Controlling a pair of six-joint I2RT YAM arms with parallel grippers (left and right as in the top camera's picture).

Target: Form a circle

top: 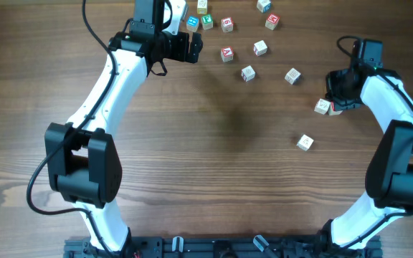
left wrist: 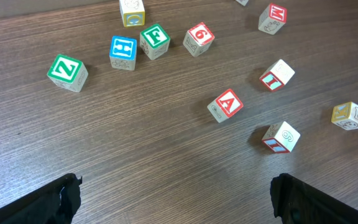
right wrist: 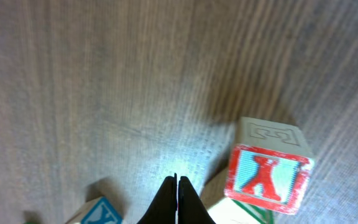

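Wooden table — left gripper spread wide, right gripper closed beside a cube.

Blue-lettered cube cut off at bottom edge; its letter blurred.

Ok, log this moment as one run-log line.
left gripper: open, empty | right gripper: shut, empty, beside red-lettered pale wooden cube | small pale wooden alphabet cubes: scattered, no circle
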